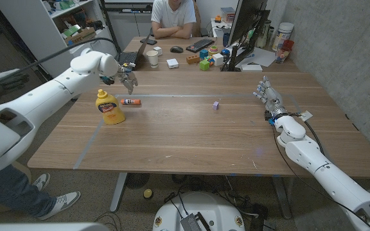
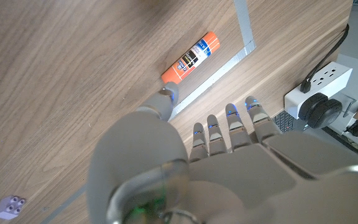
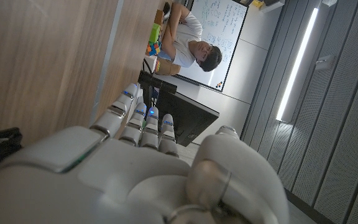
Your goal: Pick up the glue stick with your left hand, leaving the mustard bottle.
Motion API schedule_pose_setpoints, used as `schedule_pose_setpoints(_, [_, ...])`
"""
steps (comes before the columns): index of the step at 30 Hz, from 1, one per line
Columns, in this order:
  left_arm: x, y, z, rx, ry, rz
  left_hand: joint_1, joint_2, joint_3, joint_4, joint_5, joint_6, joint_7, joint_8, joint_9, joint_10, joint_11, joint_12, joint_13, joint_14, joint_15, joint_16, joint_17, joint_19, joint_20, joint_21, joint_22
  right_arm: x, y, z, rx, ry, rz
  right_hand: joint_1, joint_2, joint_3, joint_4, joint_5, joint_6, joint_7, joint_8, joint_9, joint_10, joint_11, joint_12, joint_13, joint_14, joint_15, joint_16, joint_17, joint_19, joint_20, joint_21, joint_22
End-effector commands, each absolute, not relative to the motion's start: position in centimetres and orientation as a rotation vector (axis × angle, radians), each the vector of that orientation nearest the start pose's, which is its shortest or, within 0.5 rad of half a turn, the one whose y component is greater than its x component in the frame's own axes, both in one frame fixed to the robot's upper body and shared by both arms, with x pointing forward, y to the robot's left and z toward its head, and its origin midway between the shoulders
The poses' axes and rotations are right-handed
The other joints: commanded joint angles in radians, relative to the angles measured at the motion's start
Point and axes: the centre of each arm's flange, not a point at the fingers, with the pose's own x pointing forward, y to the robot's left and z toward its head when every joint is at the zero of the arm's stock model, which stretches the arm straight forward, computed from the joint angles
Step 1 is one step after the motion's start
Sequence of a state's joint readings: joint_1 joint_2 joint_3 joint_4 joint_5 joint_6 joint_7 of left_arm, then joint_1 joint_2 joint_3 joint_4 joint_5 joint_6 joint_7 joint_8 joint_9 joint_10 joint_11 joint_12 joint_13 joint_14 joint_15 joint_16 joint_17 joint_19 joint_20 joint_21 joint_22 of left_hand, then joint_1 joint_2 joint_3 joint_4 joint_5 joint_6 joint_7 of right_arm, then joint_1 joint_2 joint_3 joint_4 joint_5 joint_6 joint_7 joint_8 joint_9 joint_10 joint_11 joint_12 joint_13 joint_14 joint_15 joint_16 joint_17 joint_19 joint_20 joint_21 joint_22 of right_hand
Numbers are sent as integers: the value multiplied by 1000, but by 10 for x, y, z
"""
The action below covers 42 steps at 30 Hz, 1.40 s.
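Observation:
The glue stick (image 1: 131,101), orange with a white label, lies on the table beside a strip of tape; it lies just beyond my fingertips in the left wrist view (image 2: 189,57). My left hand (image 1: 127,79) hovers above it, fingers apart and pointing down, holding nothing. The yellow mustard bottle (image 1: 110,107) stands upright to the left of the glue stick. My right hand (image 1: 268,97) stays at the table's right side, fingers extended, empty.
A small purple block (image 1: 216,104) lies mid-table, and appears in the left wrist view as well (image 2: 10,206). A person sits behind the far edge with a cup (image 1: 152,58), keyboard (image 1: 200,45), coloured blocks and monitor (image 1: 244,25). A power strip (image 2: 321,87) sits off the table.

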State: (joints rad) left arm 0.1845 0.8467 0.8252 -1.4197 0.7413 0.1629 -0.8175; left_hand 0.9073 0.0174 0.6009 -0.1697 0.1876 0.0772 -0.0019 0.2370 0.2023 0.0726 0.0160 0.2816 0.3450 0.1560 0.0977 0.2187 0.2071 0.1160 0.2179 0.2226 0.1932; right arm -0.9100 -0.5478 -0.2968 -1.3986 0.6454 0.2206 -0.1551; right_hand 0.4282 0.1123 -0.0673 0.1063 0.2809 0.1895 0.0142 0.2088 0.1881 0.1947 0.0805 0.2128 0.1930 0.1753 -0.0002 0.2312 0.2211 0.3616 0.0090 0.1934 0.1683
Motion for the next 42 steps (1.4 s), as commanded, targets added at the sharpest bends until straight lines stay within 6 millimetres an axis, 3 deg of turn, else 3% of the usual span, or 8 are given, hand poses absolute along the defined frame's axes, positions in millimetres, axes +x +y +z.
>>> schedule_pose_setpoints(1, [655, 317, 146, 1863, 143, -148, 14, -1, -6, -1, -2, 5, 5, 2, 2, 2, 0, 3, 3, 1, 5, 8, 5, 7, 1, 2, 1, 646, -342, -22, 88, -578, 4, -9, -1, -5, -2, -4, 8, 3, 2, 4, 10, -2, -6, 3, 7, 1, 5, 2, 7, 1, -1, 3])
schedule_pose_setpoints(16, [652, 326, 131, 1898, 177, -103, 24, 3, -14, -2, -1, 5, 6, 1, 1, 2, 0, 4, 7, 1, 5, 9, 6, 6, 1, 0, 1, 648, -346, -19, 75, -569, 7, -10, -1, -6, -2, -4, 9, 3, 1, 4, 10, 0, -6, 3, 8, 1, 5, 3, 8, 2, -1, 3])
schedule_pose_setpoints(42, [673, 336, 120, 1900, 184, -102, 37, 7, -29, -1, -1, 12, 6, 3, 1, 6, -2, 9, 13, 2, 3, 10, 6, 5, 1, -2, 0, 645, -342, -18, 55, -562, -1, -12, -2, -7, -4, -6, 12, 2, 0, 4, 13, 0, -7, 4, 10, 1, 4, 5, 8, 2, 0, 3])
